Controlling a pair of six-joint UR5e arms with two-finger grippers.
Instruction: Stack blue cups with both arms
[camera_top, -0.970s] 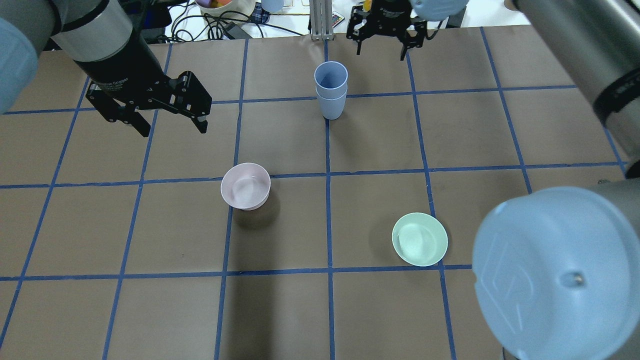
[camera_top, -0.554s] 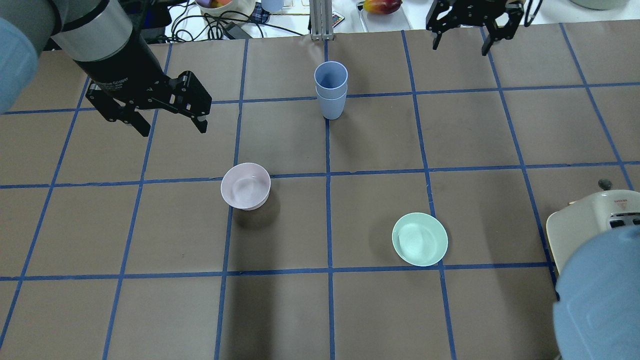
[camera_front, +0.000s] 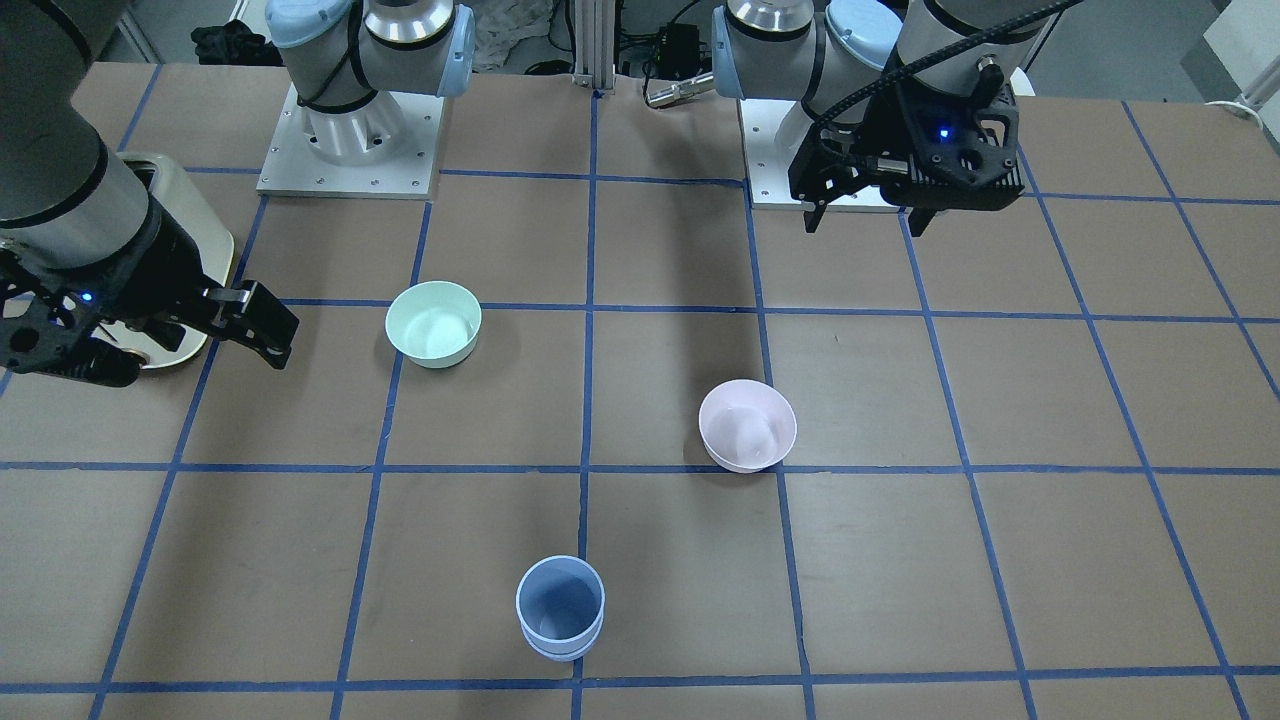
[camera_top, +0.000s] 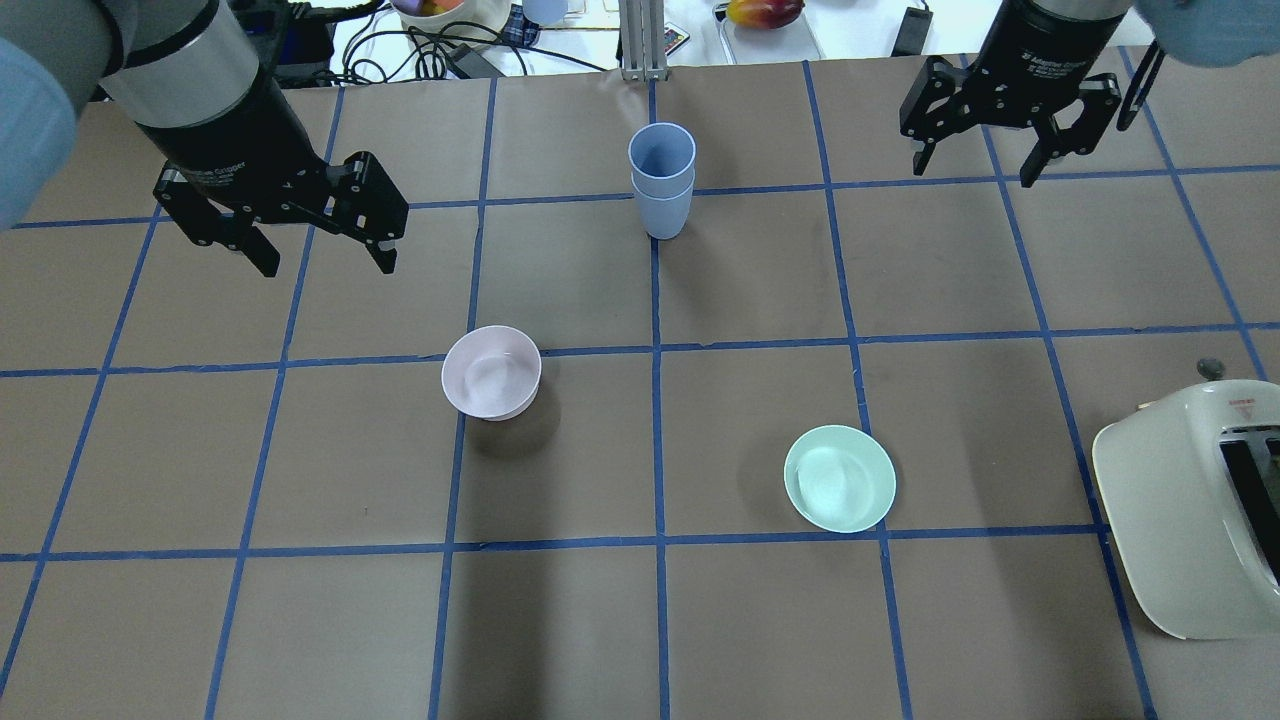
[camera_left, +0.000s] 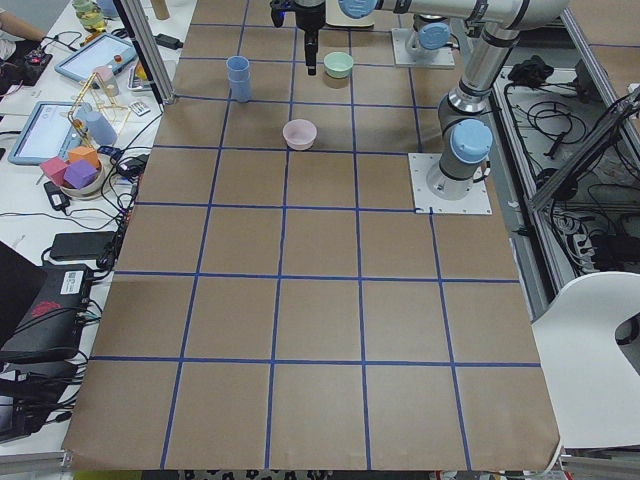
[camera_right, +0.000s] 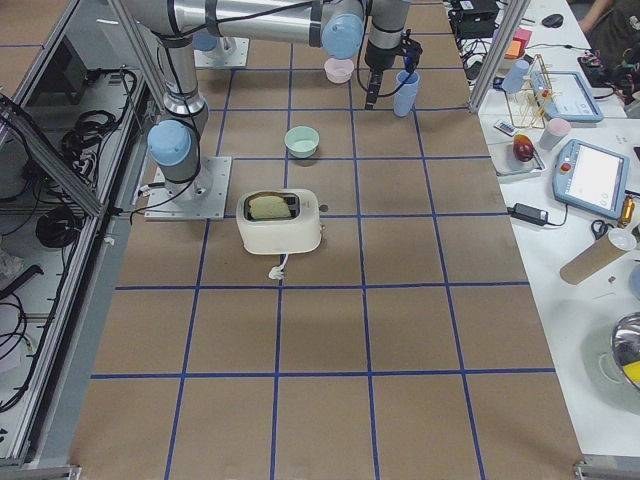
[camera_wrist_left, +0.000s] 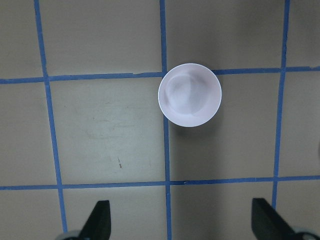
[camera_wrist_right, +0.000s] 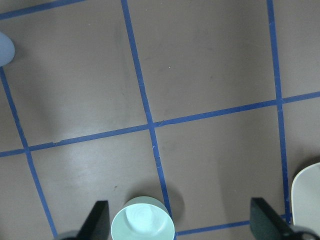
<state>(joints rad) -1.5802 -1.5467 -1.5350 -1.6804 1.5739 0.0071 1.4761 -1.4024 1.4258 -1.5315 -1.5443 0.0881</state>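
Two cups (camera_top: 661, 190) in one stack, both grippers wide open

Two blue cups sit one inside the other; the stack stands up straight with its mouth up; the rim of the lower cup shows as a band under the upper one. The stack is on the far side of the table (camera_top: 560, 620) from the robot, on the middle blue line, between the two arms and well apart from both.

One arm is on each side. The left gripper (camera_top: 325, 262) hangs in the air to the left of the stack; its two fingers are spread far apart and nothing is between them. The right gripper (camera_top: 973, 170) hangs in the air to the right of the stack, near the far edge; its fingers are spread apart too, and it holds nothing.

The left wrist view looks straight down on the pink bowl (camera_top: 491, 372); the bowl sits by a crossing of blue lines, closer to the robot than the stack. The green bowl (camera_top: 839, 478) sits on the right half, closer to the robot than the pink one; it shows at the bottom of the right wrist view. A cream toaster (camera_top: 1190, 510) lies at the right edge, well apart from the green bowl.
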